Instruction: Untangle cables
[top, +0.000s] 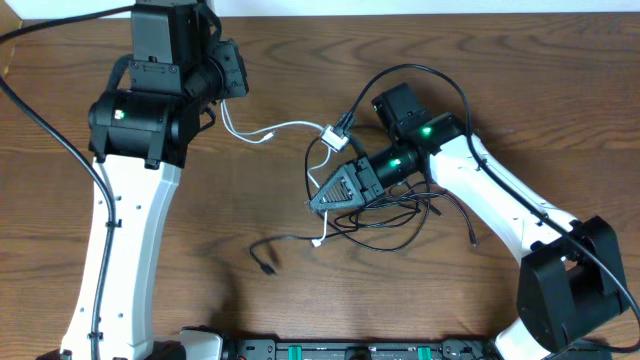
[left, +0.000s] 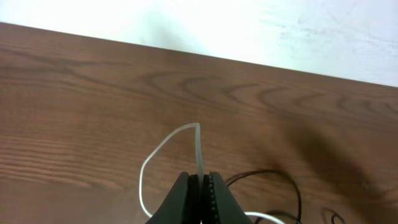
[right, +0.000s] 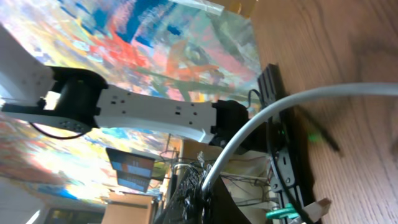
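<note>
near the front edge of the desk (top: 350, 300), about its middle, a loose black plug end (top: 267, 265) lies flat on the wood. just behind it and right of centre, the black cables (top: 395, 215) sit in a heap of overlapping loops, with one wide loop arching further back. the right pincer (top: 314, 204) is held well up over the left side of that heap, its jaws closed on the white cable (top: 298, 124). its wrist view shows the pale cord coming out from between the shut fingers. from there the white cable runs back to a small white connector block (top: 331, 137), then leftward toward the far left part of the desk. there the left pincer (left: 201, 186) is clamped tight on it, and a short loop of the cord stands out beyond the fingertips above the wood.
</note>
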